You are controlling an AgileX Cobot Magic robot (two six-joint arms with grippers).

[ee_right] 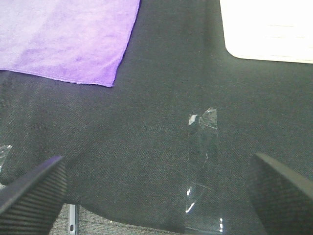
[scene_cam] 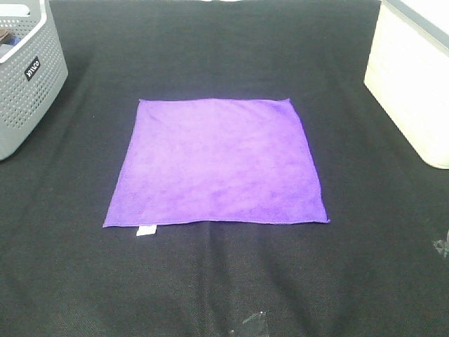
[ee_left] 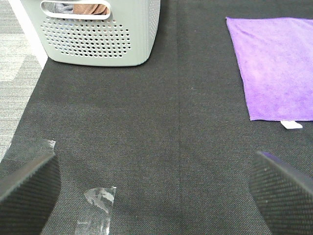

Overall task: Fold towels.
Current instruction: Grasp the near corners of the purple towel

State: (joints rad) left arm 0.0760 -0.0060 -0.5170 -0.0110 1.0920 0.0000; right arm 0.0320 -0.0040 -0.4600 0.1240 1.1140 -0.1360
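Purple square microfibre cloth (scene_cam: 217,163) is laid flat for folding; left pincer (ee_left: 156,191) and right pincer (ee_right: 159,191) are held spread.

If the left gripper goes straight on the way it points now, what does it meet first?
The left gripper probably meets the bare black table cover, between the grey basket and the purple towel; depth is unclear.

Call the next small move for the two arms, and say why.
Probably advance the left gripper toward the towel at its near corner by the white tag, with the right gripper mirroring at the other near corner. The towel lies flat and unfolded. Both grippers are open and empty, and each wrist view shows bare black table cover between gripper and hem.
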